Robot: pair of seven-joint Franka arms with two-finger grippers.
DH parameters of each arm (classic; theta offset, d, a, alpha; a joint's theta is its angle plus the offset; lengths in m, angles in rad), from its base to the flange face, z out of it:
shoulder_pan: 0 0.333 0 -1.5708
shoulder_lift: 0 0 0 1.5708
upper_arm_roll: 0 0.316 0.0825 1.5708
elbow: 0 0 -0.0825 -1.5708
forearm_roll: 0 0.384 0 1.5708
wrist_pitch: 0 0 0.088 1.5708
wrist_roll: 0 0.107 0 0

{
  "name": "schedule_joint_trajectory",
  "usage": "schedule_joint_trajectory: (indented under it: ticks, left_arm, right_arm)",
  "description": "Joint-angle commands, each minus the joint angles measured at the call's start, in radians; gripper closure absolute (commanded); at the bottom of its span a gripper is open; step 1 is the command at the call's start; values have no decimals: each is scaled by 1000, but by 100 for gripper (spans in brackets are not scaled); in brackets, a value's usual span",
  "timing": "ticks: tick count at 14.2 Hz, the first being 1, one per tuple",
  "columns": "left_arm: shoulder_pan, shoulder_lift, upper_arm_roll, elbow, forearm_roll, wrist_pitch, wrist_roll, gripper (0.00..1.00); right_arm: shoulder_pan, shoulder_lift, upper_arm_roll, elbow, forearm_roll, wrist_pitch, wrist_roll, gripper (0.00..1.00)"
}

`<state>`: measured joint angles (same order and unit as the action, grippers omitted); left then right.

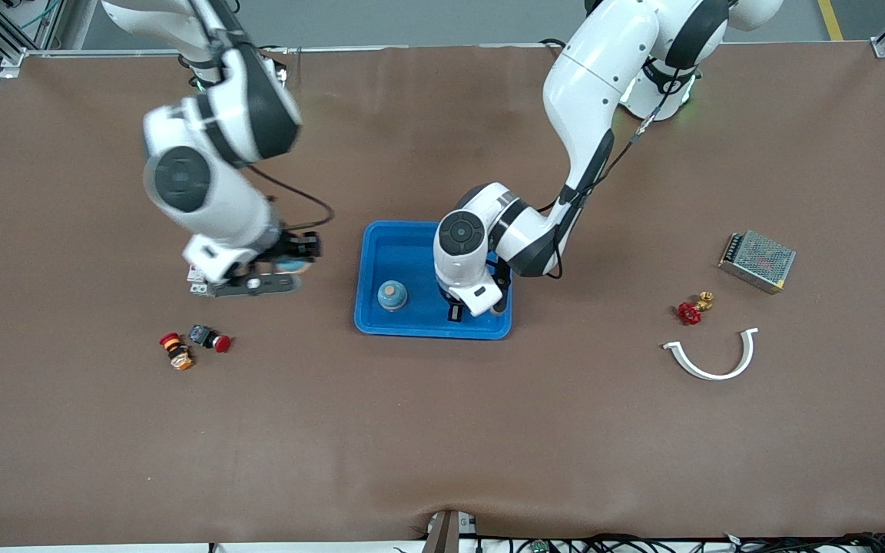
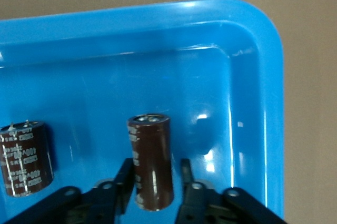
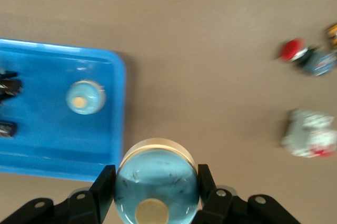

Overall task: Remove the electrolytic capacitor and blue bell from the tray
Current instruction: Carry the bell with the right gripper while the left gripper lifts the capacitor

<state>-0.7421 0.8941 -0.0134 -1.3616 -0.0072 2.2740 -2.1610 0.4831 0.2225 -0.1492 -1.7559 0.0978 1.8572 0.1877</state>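
Left pincer (image 2: 152,192) closing on the smooth, stiff, likely slippery capacitor (image 2: 151,161) low in the tray (image 1: 381,326); right pincer (image 3: 156,190) over the desk (image 1: 442,430) grips a light bell (image 3: 156,184) at its sides.

We make out pale printing on the sleeves of the two brown capacitors (image 2: 151,162) (image 2: 25,158) in the tray (image 2: 268,103), but we cannot read any of it.

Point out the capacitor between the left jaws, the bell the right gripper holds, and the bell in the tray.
capacitor between the left jaws, left wrist view, middle of its brown sleeve.
held blue bell (image 3: 156,182), right wrist view, middle of its dome.
blue bell in the tray (image 1: 392,296), front view, top of its dome.
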Motion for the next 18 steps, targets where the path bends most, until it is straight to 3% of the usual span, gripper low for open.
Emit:
schedule_joint_trajectory:
  ticks: [1,6,8,10,14,18]
  left_arm:
    - [-10,2,12,21,21,2,26,100]
    - [-11,-29,13,22,30,-76,78,100]
    - [-11,-58,6,22,50,-140,212,100]
    - [-10,-79,-3,22,49,-235,392,100]
    - [-5,-141,3,12,52,-286,600,100]
    - [1,-182,4,-33,76,-373,717,100]
  right_arm:
    - [-116,-21,20,-10,-65,-35,-190,61]
    - [-328,-18,22,-33,-116,-9,-511,61]
    - [-417,-11,22,-49,-116,46,-661,61]
    - [-486,-9,22,-112,-116,147,-759,61]
    - [-567,-5,22,-224,-116,268,-830,61]
    - [-598,-9,22,-439,-116,569,-830,61]
